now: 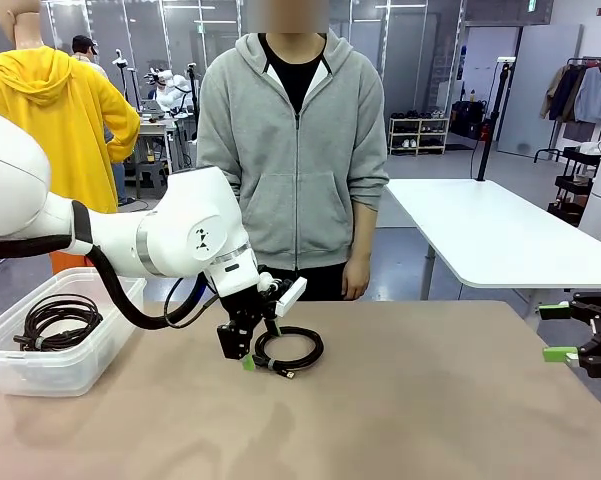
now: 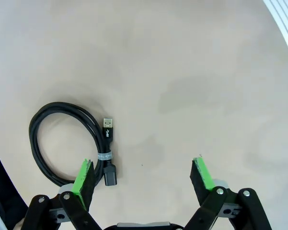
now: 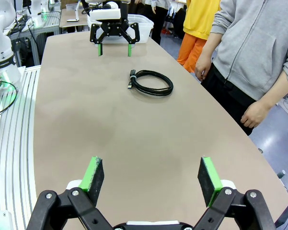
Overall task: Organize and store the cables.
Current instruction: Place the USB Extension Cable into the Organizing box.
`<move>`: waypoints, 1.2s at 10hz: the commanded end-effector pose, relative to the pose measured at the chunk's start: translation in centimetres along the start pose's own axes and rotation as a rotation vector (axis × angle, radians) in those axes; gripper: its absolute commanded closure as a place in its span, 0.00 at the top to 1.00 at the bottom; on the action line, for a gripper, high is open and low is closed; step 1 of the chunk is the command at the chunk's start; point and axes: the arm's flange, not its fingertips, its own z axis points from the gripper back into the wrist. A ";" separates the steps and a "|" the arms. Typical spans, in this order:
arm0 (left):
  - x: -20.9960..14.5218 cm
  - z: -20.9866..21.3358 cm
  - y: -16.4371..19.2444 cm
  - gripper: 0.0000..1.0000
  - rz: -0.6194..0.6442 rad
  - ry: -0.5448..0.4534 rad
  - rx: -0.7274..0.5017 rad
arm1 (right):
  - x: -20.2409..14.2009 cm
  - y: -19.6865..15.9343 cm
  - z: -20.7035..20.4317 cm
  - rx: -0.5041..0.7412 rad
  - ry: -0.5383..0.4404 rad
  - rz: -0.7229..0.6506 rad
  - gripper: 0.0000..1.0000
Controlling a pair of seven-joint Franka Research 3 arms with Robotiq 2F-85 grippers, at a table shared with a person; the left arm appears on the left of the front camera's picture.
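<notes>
One black cable (image 1: pixel 290 352) lies wound in a round coil on the brown table, its USB plug (image 2: pixel 108 126) pointing along the rim. My left gripper (image 1: pixel 252 350) hangs open just above the table at the coil's left side. In the left wrist view the cable (image 2: pixel 62 139) lies left of the gripper (image 2: pixel 143 175), with one green pad (image 2: pixel 84 175) over the coil's near edge and nothing between the fingers. More coiled cables (image 1: pixel 55 320) rest in a clear bin (image 1: pixel 110 330) at the left. My right gripper (image 1: pixel 558 332) stands open at the table's right edge, far from the cable (image 3: pixel 151 82).
A person in a grey hoodie (image 1: pixel 295 150) stands at the far side, hands hanging down, one hand (image 3: pixel 253 115) near the table edge. The clear bin (image 3: pixel 141 20) sits to the left of my left gripper (image 3: pixel 115 40). A white table (image 1: pixel 490 230) stands at the back right.
</notes>
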 end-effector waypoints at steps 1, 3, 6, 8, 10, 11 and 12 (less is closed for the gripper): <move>-0.1 -2.0 1.5 1.00 0.015 0.068 -0.046 | 0.5 0.0 -0.1 -0.011 -0.008 -0.025 1.00; -0.2 -4.5 3.2 1.00 0.029 0.114 -0.052 | 0.5 0.0 -0.1 -0.011 -0.008 -0.025 1.00; -1.2 -6.6 4.0 1.00 0.063 0.131 -0.045 | 0.5 0.0 -0.1 -0.011 -0.008 -0.025 1.00; -2.4 -7.6 5.0 1.00 0.071 0.129 -0.051 | 0.5 0.0 -0.1 -0.011 -0.008 -0.025 1.00; -2.9 -8.3 5.6 1.00 0.077 0.135 -0.074 | 0.5 0.0 -0.1 -0.011 -0.008 -0.025 1.00; -3.2 -8.6 5.9 0.93 0.081 0.138 -0.073 | 0.5 0.0 -0.1 -0.011 -0.008 -0.025 1.00; -3.3 -8.8 6.1 0.74 0.088 0.145 -0.085 | 0.5 0.0 -0.1 -0.011 -0.008 -0.025 1.00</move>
